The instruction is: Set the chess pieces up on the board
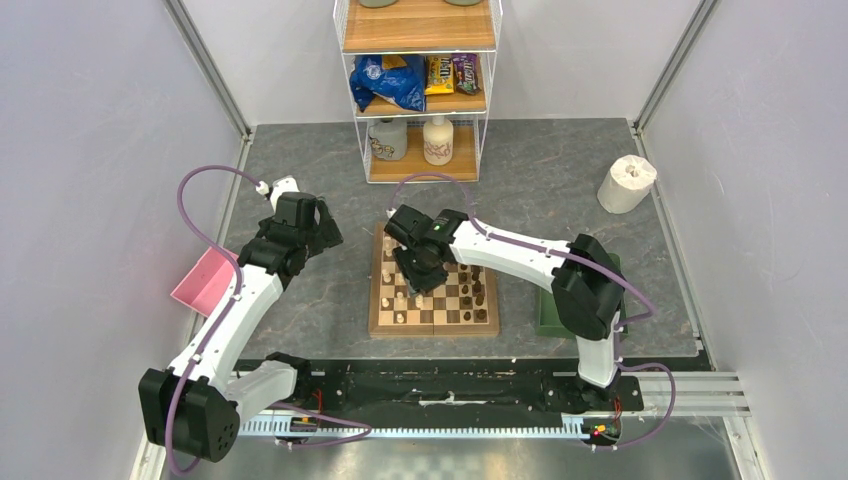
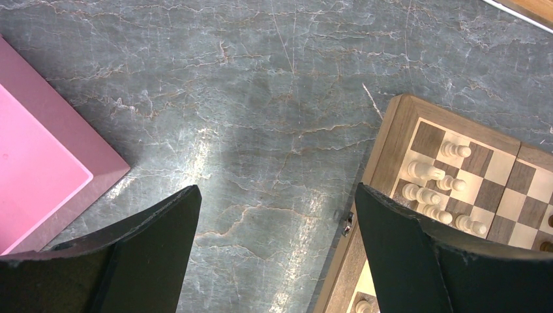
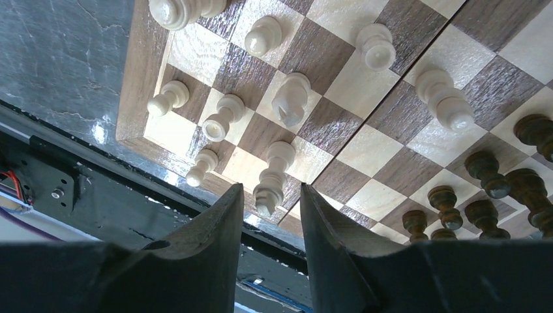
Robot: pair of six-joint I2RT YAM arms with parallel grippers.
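Grey counter (image 2: 261, 98): I find left pincer (image 2: 277, 215) wide apart, empty; right pincer (image 3: 270, 190) narrowly apart over a cream chess piece (image 3: 278, 158) on the board (image 3: 140, 78).

Board (image 1: 433, 328) checkered tan and dark brown; cream pieces (image 1: 400, 298) at nine o'clock, dark-brown pieces (image 1: 479, 297) at three; pink tray (image 1: 203, 282); grey-veined tabletop (image 1: 540, 180).
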